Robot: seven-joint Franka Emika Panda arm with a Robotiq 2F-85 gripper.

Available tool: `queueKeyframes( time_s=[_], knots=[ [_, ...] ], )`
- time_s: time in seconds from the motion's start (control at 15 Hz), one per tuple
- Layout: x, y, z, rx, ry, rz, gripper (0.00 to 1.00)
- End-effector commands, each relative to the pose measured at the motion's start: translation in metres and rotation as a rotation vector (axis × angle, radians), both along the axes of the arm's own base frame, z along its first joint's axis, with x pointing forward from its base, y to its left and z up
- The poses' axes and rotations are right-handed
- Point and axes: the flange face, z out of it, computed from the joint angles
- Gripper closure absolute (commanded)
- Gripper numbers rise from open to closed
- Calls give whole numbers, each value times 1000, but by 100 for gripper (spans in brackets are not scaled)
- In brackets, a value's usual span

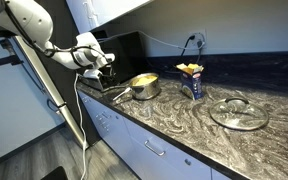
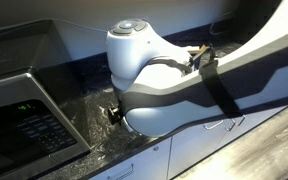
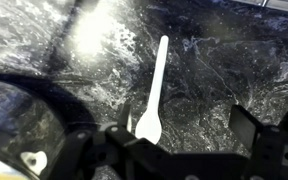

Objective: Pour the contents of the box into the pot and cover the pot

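Marbled countertop (image 1: 184,128): blue cardboard box (image 1: 191,82), three o'clock of steel pot (image 1: 144,87), is judged light, crushable, best gripped mid-body; gripper (image 1: 102,70) is spread wide, empty.

One steel pot (image 1: 144,88), one blue box (image 1: 192,81), one glass lid (image 1: 238,113), one white plastic spoon (image 3: 155,88), one microwave (image 2: 24,122)

Blue box (image 1: 193,86) with a yellow top; silver pot (image 1: 147,91), yellow at its mouth; white spoon (image 3: 156,85); black table (image 1: 174,135) swirled with grey-white marbling; white robot arm (image 1: 29,25); pale grey cabinet fronts (image 1: 134,140).
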Motion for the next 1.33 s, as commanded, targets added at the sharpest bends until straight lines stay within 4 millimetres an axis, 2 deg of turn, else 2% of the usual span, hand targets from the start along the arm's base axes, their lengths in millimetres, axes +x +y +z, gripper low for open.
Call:
queueKeyframes(
  time_s=[0.0, 1.27],
  knots=[
    [8, 3, -3, -31, 19, -43, 0],
    [15, 1, -42, -74, 89, -85, 0]
  ],
)
